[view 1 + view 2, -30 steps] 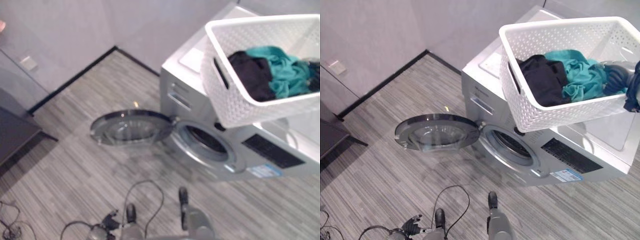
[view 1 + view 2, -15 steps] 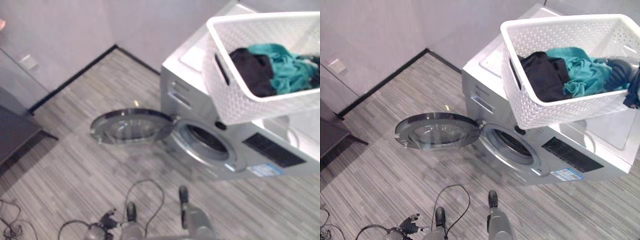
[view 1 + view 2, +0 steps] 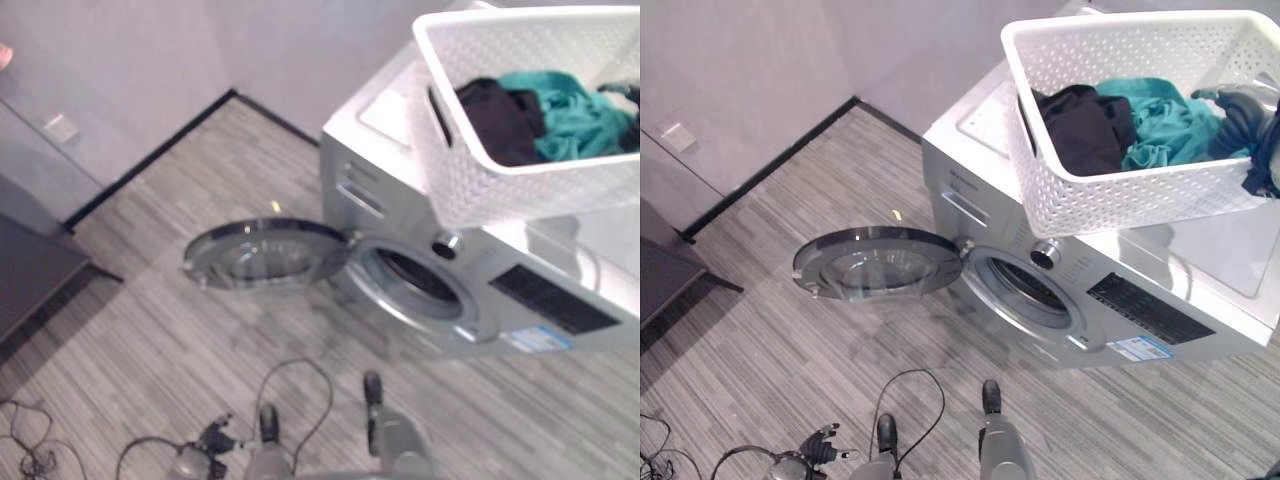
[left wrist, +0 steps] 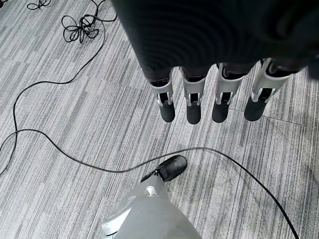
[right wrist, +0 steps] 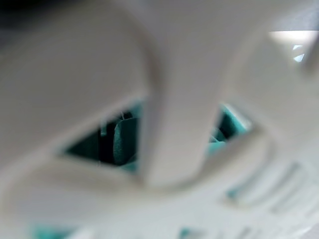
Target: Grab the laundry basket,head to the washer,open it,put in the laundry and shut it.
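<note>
White plastic lattice forms the basket [image 3: 1110, 190], which is resting on the top of the washer [image 3: 1200, 270], over its front edge, and tilted slightly. Inside it a black garment [image 3: 1080, 130] lies toward the robot's left and a teal garment [image 3: 1165, 120] lies beside it toward the right. The right hand [image 3: 1250, 125] is seen at the basket's right end, where its dark cover and fingers reach over the rim into the basket; whether the fingers are curled round the rim or handle cannot be told. From the right wrist, white basket plastic is seen very close and out of focus, with teal cloth visible through the openings.

The washer is silver-grey and front-loading, and it stands on a grey striped floor [image 3: 770, 330] close to a pale wall [image 3: 760, 70] with a dark skirting. Its round door [image 3: 880, 265] is swung fully open toward the robot's left, and the drum opening [image 3: 1025, 290] is exposed. A knob [image 3: 1045, 253] is seen on the front panel just above the opening.

The left hand [image 4: 214, 99] is hung low over the floor, well apart from the washer, with its fingers straight and relaxed and nothing held in them.
</note>
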You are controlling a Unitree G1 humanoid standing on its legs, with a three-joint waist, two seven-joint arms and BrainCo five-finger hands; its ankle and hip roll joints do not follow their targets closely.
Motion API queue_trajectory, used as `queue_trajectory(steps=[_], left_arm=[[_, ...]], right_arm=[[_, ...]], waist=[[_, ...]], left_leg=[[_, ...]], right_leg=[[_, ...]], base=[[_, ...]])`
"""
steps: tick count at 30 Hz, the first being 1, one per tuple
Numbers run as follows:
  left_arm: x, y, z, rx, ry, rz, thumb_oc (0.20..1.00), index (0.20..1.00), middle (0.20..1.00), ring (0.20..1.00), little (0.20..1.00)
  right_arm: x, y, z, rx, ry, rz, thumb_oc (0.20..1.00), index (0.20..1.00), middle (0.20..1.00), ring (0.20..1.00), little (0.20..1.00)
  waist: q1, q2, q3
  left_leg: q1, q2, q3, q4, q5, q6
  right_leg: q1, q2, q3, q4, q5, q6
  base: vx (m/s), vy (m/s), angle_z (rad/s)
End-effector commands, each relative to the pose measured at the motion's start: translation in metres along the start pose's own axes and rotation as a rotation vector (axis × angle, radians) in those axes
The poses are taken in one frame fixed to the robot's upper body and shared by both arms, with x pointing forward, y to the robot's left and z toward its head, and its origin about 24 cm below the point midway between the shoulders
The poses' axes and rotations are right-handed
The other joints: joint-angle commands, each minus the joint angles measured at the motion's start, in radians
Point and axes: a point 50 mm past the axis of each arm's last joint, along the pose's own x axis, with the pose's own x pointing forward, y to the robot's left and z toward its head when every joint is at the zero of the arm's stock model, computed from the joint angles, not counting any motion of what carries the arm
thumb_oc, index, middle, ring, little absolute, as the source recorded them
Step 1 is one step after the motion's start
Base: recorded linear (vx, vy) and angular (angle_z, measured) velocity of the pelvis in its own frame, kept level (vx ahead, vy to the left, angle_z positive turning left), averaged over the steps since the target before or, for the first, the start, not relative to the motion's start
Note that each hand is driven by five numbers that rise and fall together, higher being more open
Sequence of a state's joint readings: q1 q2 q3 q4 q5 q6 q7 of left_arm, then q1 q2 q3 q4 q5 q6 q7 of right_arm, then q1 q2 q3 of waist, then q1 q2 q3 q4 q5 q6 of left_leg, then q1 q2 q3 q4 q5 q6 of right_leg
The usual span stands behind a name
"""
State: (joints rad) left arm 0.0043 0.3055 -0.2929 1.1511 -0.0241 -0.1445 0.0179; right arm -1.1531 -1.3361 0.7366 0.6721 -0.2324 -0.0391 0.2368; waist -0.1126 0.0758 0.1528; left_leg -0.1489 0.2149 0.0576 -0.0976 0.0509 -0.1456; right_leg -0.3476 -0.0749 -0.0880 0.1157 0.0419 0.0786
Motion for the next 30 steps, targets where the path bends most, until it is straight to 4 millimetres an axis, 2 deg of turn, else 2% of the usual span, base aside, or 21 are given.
queue_trajectory(steps=[1,9,22,30], left_arm=[[0.002,0.022,0.012,-0.003,-0.042,0.067,1.0,1.0,1.0,1.0,1.0],[0.001,0.03,0.006,-0.001,-0.019,0.089,1.0,1.0,1.0,1.0,1.0],[0.003,0.024,0.014,0.01,-0.042,0.075,1.0,1.0,1.0,1.0,1.0],[0.002,0.025,0.01,0.006,-0.025,0.086,1.0,1.0,1.0,1.0,1.0]], right_arm=[[0.009,0.046,0.01,-0.005,-0.018,0.151,1.0,1.0,1.0,1.0,1.0],[0.01,0.071,0.015,0.006,-0.034,0.234,1.0,1.0,1.0,1.0,1.0],[0.012,0.072,0.018,0.006,-0.042,0.227,1.0,1.0,1.0,1.0,1.0],[0.013,0.073,0.02,-0.001,-0.041,0.226,1.0,1.0,1.0,1.0,1.0]], waist=[[0.034,-0.022,0.043],[0.036,-0.019,0.046],[0.035,-0.021,0.042],[0.038,-0.023,0.041]], left_leg=[[0.069,0.04,0.041,0.015,0.073,-0.023],[0.068,0.043,0.043,0.018,0.078,-0.025],[0.077,0.046,0.041,0.017,0.065,-0.024],[0.079,0.047,0.04,0.018,0.06,-0.023]], right_leg=[[-0.11,-0.056,0.054,0.159,-0.055,0.061],[-0.111,-0.053,0.061,0.159,-0.056,0.059],[-0.111,-0.055,0.059,0.168,-0.057,0.061],[-0.112,-0.055,0.059,0.166,-0.055,0.062]], base=[[0.0,-0.004,-0.04],[0.0,0.0,0.0],[0.0,0.0,0.0],[0.0,0.0,0.0]])
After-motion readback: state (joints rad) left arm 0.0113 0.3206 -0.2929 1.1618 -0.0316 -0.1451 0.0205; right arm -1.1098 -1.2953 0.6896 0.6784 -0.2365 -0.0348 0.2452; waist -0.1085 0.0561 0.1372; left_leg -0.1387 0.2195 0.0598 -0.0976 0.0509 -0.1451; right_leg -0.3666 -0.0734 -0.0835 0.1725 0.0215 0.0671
